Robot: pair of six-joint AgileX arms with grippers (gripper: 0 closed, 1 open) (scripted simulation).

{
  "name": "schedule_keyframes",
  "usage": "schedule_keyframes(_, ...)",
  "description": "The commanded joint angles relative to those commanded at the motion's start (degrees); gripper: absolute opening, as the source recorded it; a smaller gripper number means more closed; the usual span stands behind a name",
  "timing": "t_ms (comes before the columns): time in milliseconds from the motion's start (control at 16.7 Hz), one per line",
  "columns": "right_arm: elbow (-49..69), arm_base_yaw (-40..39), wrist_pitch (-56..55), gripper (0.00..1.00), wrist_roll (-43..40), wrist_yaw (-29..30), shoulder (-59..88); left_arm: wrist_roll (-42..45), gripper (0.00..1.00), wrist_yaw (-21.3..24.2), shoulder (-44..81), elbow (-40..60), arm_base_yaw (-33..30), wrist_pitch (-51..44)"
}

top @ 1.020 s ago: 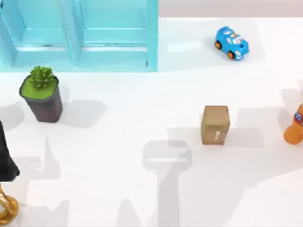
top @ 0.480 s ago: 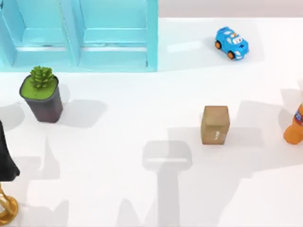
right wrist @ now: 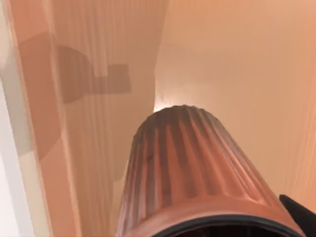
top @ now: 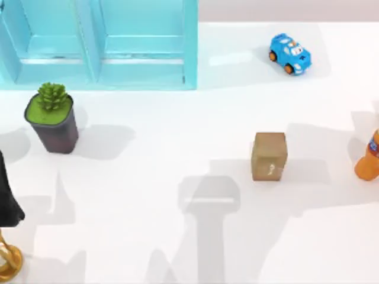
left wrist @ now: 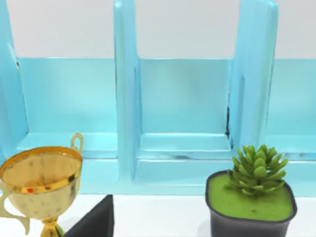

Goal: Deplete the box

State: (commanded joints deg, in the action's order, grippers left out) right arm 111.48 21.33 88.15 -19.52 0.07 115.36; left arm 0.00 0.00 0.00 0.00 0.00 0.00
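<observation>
On the worktop [top: 177, 148]: box [top: 269, 155] stands untouched.
Tools: right gripper, holding the ribbed cup.
Risk: a careless approach topples it.

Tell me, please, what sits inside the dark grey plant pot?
Inside the plant pot sits a spiky green succulent on a flat green surface; whatever lies beneath that surface is covered.

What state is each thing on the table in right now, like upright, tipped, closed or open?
Small tan-brown cardboard box: upright on the table, closed, standing alone.
Blue toy car: on its wheels near the table's far edge.
Dark grey plant pot with green succulent: upright.
Gold trophy cup: upright.
Orange bottle: standing at the table's right edge.
Turquoise shelf unit: compartments empty.
Dark brown ribbed cup: orientation unclear.
</observation>
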Motion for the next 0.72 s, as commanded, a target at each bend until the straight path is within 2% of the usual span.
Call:
schedule_keyframes(300,-10.7,-14.1,-1.5,0.00,14.4,0.8,-3.6,0.0,1.00,0.0,0.0,0.0,0.0,0.0)
schedule_keyframes(720,-26.5,-42.0,-11.6,0.00,42.1,1.6,-9.7,0.0,1.00,0.0,0.0,0.0,0.0,0.0)
